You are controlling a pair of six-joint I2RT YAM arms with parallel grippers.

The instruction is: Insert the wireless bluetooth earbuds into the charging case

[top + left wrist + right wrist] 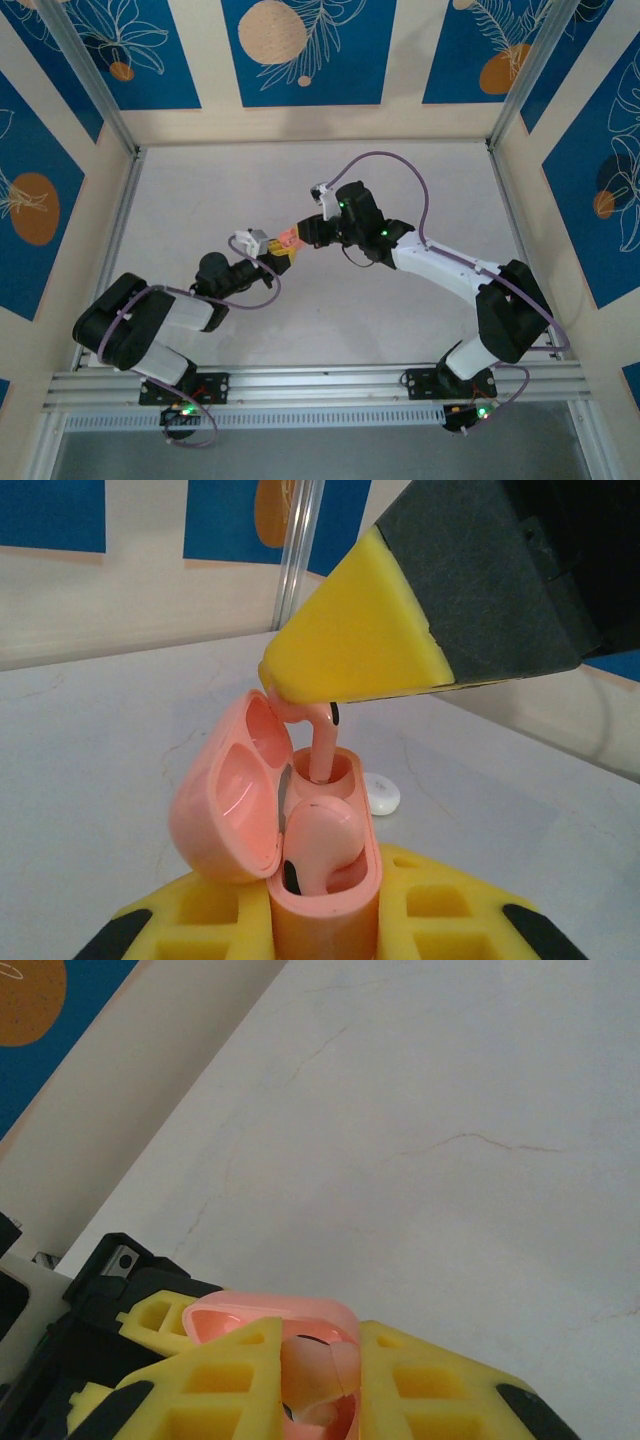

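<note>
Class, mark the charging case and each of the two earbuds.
charging case (232, 795): left wrist view, inside of open lid.
seated earbud (320, 840): left wrist view, rounded head.
upright earbud (322, 750): left wrist view, stem.

Diffuse overhead light is illuminating the white table brightly and evenly; the right arm is casting only a faint, soft shadow. Close to the wrist cameras, the yellow finger pads are rendering slightly soft.

Left end effector and right end effector meet tip to tip — charging case between them.
</note>
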